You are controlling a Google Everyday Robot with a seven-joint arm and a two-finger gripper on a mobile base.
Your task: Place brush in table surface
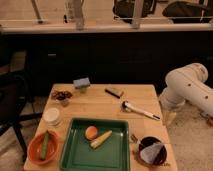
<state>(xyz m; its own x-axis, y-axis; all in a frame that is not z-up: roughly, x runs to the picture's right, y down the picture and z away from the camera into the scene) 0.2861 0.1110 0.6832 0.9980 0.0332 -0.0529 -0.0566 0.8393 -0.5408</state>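
Already the brush (pixel 141 110) lies on the table (pixel 100 107), so I'd draw the gripper (pixel 170 117), wide and empty off the right edge, straight back without clipping the handle.

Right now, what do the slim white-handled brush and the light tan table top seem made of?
Slim white-handled brush: probably plastic, smooth white handle, dark head. Light tan table top: wood, matte, plank seams visible. The gripper hangs open off the table's right edge, apart from both.

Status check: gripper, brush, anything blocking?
Arm's gripper open, empty, beside the table surface edge. The brush lies flat on it. Nothing covers it.
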